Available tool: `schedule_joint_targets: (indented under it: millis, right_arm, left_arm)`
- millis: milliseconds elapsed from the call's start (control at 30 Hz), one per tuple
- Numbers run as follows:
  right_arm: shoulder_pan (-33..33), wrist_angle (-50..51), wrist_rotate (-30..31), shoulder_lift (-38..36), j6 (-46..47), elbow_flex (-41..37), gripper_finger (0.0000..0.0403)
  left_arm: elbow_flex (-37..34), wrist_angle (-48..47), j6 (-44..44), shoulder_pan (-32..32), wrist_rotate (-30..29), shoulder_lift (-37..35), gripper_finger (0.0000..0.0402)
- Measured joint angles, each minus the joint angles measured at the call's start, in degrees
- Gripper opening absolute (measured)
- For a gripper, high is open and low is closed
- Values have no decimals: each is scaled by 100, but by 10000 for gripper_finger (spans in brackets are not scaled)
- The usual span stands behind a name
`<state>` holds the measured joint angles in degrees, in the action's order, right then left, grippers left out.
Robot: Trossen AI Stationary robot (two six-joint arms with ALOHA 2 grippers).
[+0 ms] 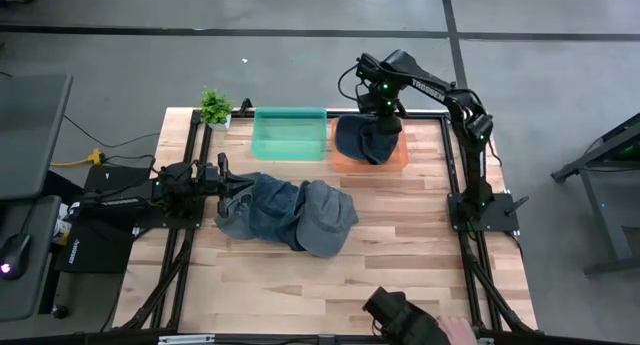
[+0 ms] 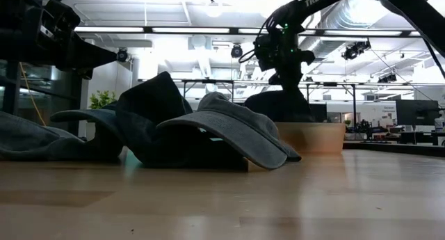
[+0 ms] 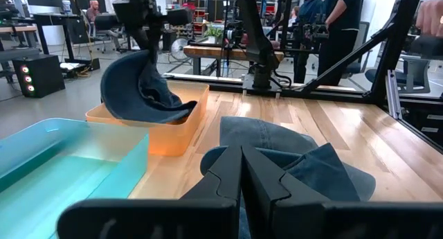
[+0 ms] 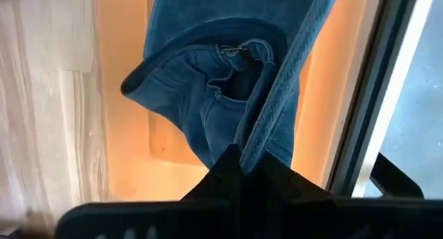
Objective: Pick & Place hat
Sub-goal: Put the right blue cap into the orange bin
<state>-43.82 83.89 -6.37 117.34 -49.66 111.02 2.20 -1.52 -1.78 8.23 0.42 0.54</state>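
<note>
Hat (image 1: 366,138) soft denim, light, floppy; sags under own weight, so pinch at brim or fabric edge. Right gripper (image 4: 240,154) clenched on fold of hat, crown dangling directly below it into orange bin (image 1: 398,157). Left gripper (image 3: 241,158) clamped empty, parked at counter (image 1: 400,245) edge, tips in the air above pile of hats (image 1: 290,213).

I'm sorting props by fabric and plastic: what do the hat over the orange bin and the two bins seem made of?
The dark blue hat looks like washed denim or cotton twill: visible stitched seams and soft folds. The orange rectangular bin and the teal rectangular bin look like translucent, glossy plastic, letting light glow through their walls.
</note>
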Motion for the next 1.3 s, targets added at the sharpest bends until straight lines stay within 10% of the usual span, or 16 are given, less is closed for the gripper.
schedule_joint_targets:
  millis: [700, 1300]
  right_arm:
    - [4, -101, 11, 879, 159, -9, 11]
    - [12, -430, 1196, 894, 1238, -9, 154]
  left_arm:
    - [1, 0, 0, 0, -1, 0, 1]
    - [2, 0, 0, 0, -2, 0, 1]
